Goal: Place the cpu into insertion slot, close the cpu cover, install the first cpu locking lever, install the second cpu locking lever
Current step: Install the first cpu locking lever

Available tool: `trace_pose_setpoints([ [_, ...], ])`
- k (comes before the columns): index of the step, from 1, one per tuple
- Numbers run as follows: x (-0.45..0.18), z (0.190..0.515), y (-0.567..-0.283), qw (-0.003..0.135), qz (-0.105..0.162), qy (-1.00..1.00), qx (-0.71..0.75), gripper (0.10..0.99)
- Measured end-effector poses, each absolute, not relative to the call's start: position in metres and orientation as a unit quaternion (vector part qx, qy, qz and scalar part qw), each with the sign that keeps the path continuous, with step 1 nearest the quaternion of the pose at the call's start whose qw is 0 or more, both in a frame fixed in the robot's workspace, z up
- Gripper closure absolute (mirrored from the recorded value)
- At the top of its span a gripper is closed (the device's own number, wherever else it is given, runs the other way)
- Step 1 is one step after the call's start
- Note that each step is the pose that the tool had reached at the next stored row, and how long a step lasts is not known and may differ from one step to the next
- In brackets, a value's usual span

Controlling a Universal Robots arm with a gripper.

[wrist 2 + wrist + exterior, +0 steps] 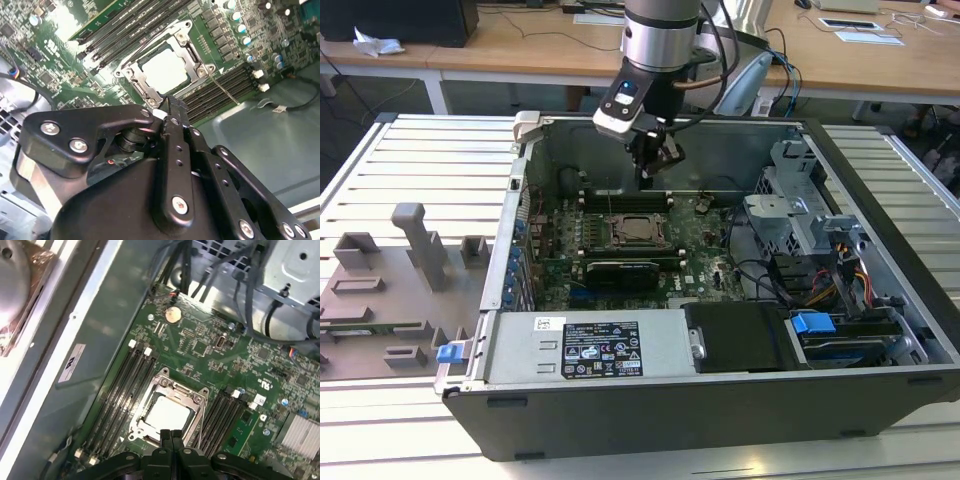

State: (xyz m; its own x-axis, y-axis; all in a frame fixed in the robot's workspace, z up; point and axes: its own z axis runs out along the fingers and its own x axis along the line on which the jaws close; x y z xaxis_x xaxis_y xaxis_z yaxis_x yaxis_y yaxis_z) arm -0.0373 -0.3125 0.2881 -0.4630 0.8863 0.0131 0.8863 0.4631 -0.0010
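1. The claw (650, 172) is hanging over the green board (705, 235) inside the open computer case (720, 410).
2. In the exterior view the claw is sitting just past the far edge of the insertion slot (630, 230).
3. In both wrist views the two black fingers (166, 436) (176, 112) are pressing flat against each other, and the claw (171, 432) (170, 102) is clenched on nothing.
4. The cpu (167, 415) (165, 70) is lying flat in the insertion slot with its pale top facing up.
5. The cpu cover (199, 410) (191, 52) is lying around the cpu, and the cpu is showing through its big window.
6. Long black memory slots (120, 385) (220, 90) are running along both sides of the insertion slot.
7. A round button battery (172, 315) is sitting on the board, well apart from the cpu.
8. The case is resting on a grey table (420, 150) made of long strips.
9. A silver power box (590, 345) is sitting at the near side of the case.
10. A grey holder block (420, 250) is standing on the table at the exterior view's left of the case.
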Motion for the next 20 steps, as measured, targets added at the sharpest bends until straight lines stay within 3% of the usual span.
trace_pose_setpoints([
  [20, -0.0373, 0.2882, -0.3125, 0.006, -0.002, -0.926, -0.378, 0.980],
])
